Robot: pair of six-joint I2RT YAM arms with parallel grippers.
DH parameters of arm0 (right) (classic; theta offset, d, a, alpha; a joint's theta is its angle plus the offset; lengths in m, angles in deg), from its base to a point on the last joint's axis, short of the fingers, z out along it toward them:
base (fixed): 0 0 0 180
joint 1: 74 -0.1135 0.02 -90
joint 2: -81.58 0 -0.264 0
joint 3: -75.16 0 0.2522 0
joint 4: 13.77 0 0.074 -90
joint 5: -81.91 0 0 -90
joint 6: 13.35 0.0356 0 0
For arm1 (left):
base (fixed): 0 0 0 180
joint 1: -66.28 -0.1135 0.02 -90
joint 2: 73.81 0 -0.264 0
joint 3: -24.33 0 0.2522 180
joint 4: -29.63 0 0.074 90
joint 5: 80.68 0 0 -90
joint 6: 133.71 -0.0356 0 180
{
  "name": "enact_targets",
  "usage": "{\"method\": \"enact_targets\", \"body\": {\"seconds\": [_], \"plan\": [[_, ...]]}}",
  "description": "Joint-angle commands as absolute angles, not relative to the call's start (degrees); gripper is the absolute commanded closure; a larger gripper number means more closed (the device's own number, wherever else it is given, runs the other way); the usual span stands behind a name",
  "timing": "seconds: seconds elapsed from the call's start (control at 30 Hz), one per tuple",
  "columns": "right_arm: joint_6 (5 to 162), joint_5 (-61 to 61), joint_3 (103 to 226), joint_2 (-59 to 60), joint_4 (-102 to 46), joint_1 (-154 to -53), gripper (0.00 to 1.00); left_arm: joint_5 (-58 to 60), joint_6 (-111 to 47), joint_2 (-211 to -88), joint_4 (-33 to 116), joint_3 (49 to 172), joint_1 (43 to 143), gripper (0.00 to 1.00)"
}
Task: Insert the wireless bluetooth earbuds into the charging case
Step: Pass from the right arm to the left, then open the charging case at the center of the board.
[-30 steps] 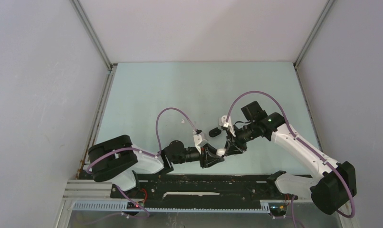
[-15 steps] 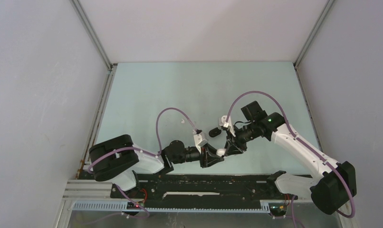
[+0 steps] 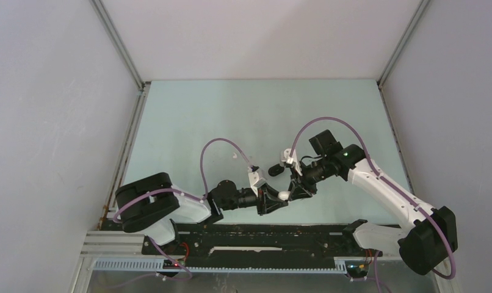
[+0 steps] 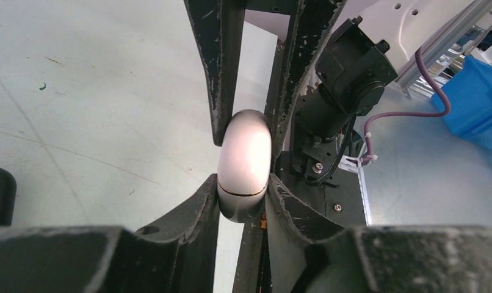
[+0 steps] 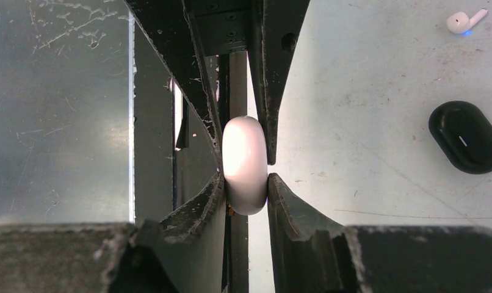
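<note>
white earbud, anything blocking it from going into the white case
Yes: the white case is shut, its seam closed, and the left end effector and right end effector both clamp it. The white earbud lies apart on the table.

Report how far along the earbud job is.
Done: no earbud visibly inserted. In hand: the left gripper and right gripper both pinch the white case, its lid looking shut. Remaining: open it and seat the white earbud lying loose near the black case.

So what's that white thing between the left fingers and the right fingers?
A white charging case, pinched by the left fingers from one end and the right fingers from the other. Both wrist views show it.
</note>
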State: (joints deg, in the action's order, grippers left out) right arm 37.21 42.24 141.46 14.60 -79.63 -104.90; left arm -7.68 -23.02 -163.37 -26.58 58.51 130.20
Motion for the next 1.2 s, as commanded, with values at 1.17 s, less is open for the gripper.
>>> {"method": "enact_targets", "body": {"seconds": [1.17], "plan": [[47.8, 45.7, 145.3, 14.6, -74.0, -94.2, 0.49, -11.2, -26.0, -164.4, -31.5, 58.8, 130.7, 1.0]]}}
